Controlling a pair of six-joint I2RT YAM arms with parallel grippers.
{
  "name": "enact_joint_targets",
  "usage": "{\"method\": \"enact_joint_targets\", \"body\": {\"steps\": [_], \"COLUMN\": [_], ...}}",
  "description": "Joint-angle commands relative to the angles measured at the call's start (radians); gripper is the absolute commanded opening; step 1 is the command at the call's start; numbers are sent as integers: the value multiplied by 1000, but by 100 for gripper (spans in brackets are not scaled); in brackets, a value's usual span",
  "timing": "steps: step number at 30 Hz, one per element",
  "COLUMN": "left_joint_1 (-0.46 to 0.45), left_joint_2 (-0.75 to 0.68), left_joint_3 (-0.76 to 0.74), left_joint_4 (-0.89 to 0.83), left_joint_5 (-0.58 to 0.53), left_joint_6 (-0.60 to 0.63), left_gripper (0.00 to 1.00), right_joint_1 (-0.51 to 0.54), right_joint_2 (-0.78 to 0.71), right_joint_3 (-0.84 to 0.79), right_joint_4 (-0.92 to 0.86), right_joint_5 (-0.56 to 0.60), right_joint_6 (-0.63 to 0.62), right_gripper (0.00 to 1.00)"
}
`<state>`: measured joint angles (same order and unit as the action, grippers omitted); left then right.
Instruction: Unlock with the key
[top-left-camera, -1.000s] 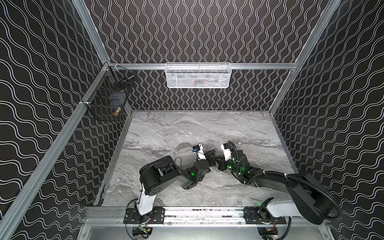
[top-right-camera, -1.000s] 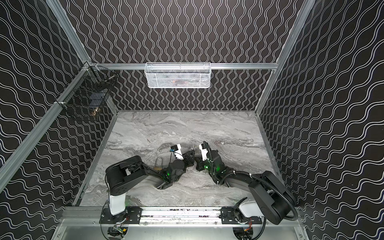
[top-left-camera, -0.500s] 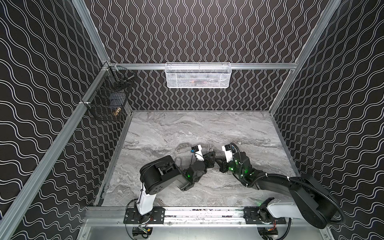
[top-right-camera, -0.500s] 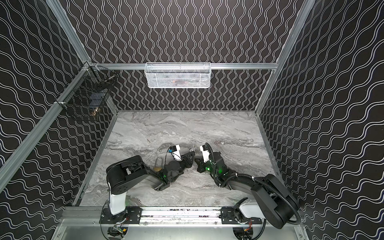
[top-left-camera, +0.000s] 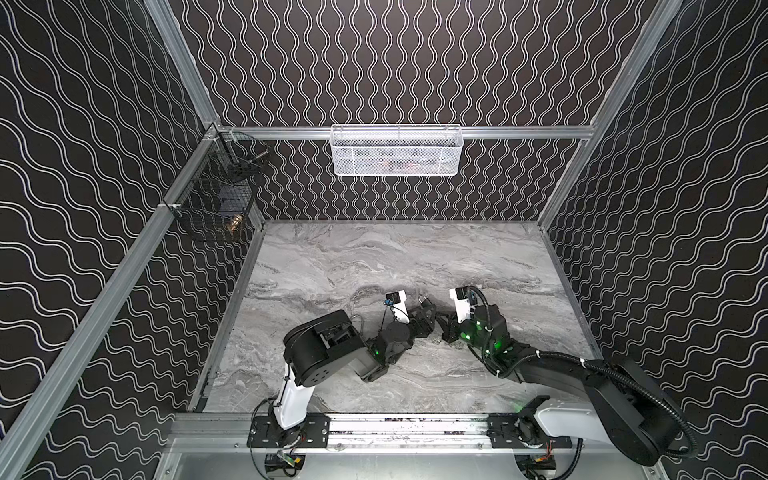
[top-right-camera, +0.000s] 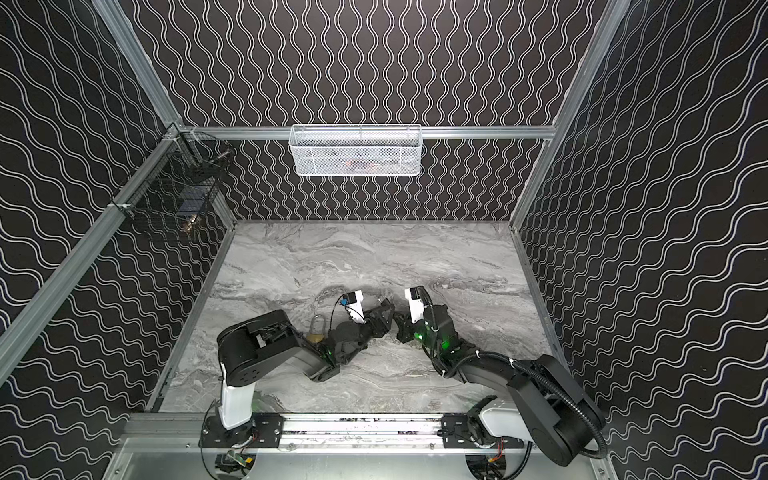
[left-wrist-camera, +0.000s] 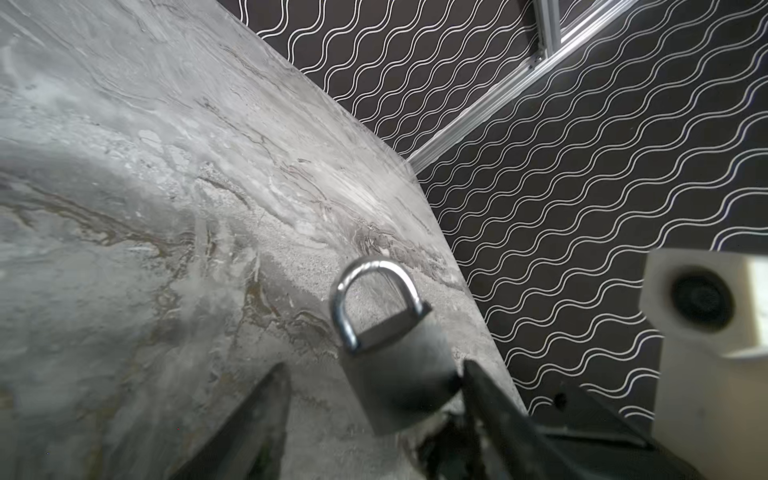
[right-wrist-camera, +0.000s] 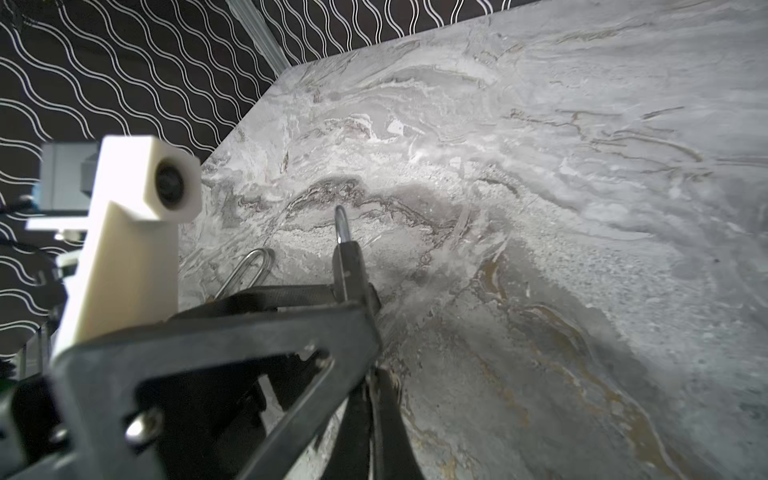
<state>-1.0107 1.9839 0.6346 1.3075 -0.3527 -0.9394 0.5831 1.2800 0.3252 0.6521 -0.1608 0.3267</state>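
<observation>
1. In both top views my two arms meet low in the middle of the frame, over a grey marbled table. My left tool and right tool are almost tip to tip.
2. In the left wrist view my left tool is spread wide and grips nothing.
3. A padlock with a dull grey body and a bright silver shackle sits between the left tool's fingers. Its body rests against one finger. A clear strip of table separates it from the other finger.
4. Both ends of the padlock's shackle go into its body, so it looks locked.
5. In the right wrist view my right tool is fully closed, its dark fingers pressed together. It points at the base of the padlock, which is seen edge-on here.
6. I cannot see the key. The black frame of my left tool covers the spot where my right tool meets the padlock, so I cannot tell what, if anything, is pinched there.
7. A second padlock, brass-bodied with a silver shackle, lies flat on the table. In a top view it is left of the two tools, just beside my left arm, which partly hides it.
</observation>
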Motion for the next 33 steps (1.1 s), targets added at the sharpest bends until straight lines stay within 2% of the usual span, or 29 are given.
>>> {"method": "enact_joint_targets", "body": {"steps": [1,5,7,12,15,21,24,26,33], "left_joint_1": [-2,2,17,78,89,116,164,196,273], "left_joint_2": [-6,-14,-17,-31,-117,-337,-386,-384,-248], "left_joint_3": [-6,-15,-38,-119,-134,-120,-103,-98,-66], "left_joint_4": [-41,-11,37,235,209,12,-60,-64,179], "left_joint_5": [76,85,96,176,241,423,532,585,770], "left_joint_6": [51,65,64,99,200,441,485,493,431], "left_gripper": [81,89,98,99,99,99,85,80,61], "right_joint_1": [-7,-23,-31,-62,-89,-136,-141,-140,-141], "right_joint_2": [-10,-1,-2,8,11,-7,-22,-37,-34], "right_joint_3": [-2,-4,-12,-24,-40,-98,-141,-156,-187], "right_joint_4": [204,215,229,264,309,458,570,603,701], "right_joint_5": [-23,-44,-56,-95,-134,-227,-266,-283,-319], "right_joint_6": [17,28,38,68,95,145,171,176,189], "right_gripper": [0,0,0,0,0,0,0,0,0]}}
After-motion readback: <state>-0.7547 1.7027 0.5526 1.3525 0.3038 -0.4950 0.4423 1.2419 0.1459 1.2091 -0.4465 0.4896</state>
